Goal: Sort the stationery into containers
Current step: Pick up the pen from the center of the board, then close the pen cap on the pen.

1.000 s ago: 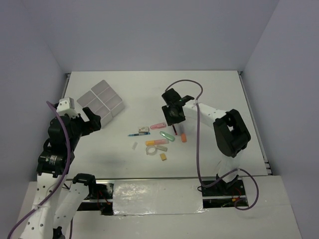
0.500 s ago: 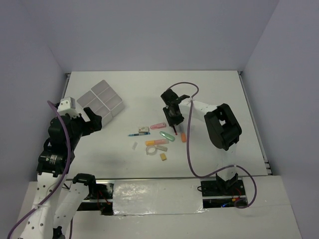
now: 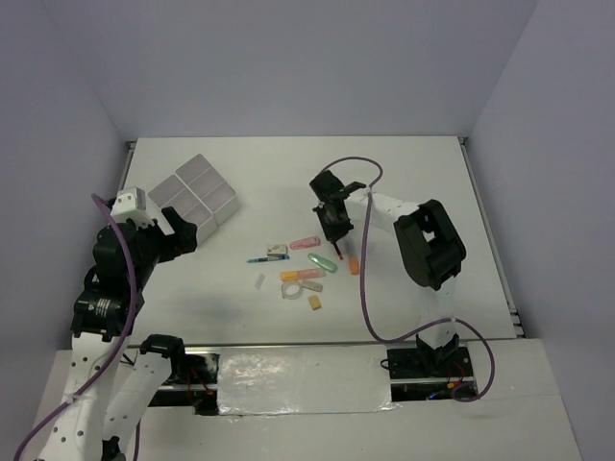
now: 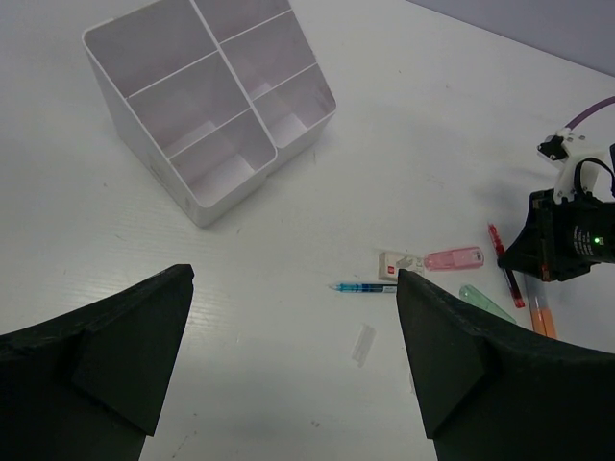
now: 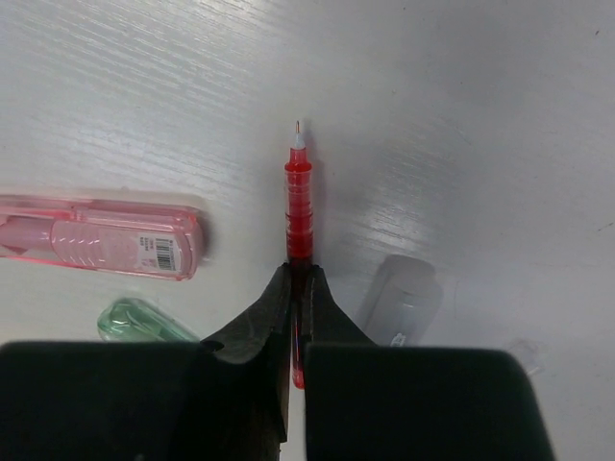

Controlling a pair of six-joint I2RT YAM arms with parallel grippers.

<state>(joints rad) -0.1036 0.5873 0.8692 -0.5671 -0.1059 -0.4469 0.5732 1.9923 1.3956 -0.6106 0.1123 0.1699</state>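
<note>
On the white surface (image 3: 413,173), the containers (image 3: 197,192) sit upper left. The left claw (image 4: 293,280) gapes wide and empty, while the right wrist view reveals the right claw (image 5: 298,274) pinched tight on the red pen (image 5: 299,197), centre frame, beside a pink marker (image 5: 96,240).

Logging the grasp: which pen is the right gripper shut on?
The red pen, pinched in the right gripper; the blue pen lies apart, untouched.
</note>
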